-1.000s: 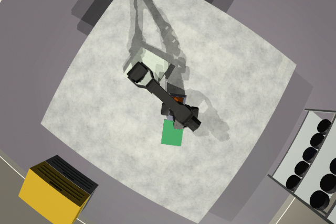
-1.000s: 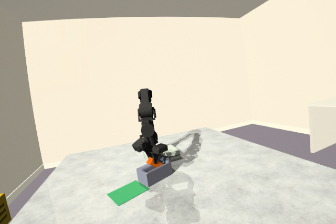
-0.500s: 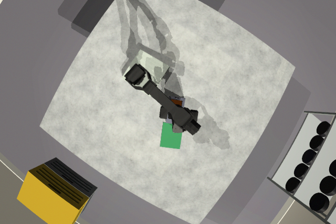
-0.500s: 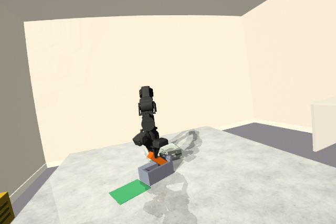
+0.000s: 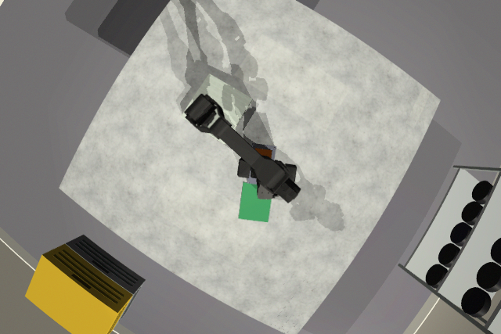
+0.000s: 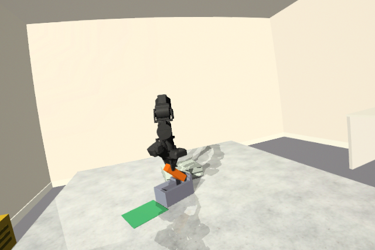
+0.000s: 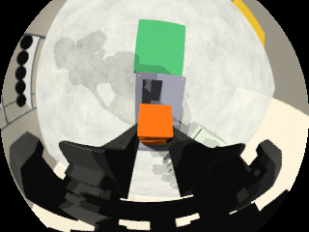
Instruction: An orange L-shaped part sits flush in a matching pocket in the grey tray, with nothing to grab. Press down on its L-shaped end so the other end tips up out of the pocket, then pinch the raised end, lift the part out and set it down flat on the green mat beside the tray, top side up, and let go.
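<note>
Partly open, the jaws (image 6: 173, 167) pinch the tilted orange part (image 5: 264, 152) (image 6: 174, 172) (image 7: 154, 121), whose sloping length only the exterior view shows

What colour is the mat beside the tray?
The mat is plain green, showing best in the exterior view.
</note>
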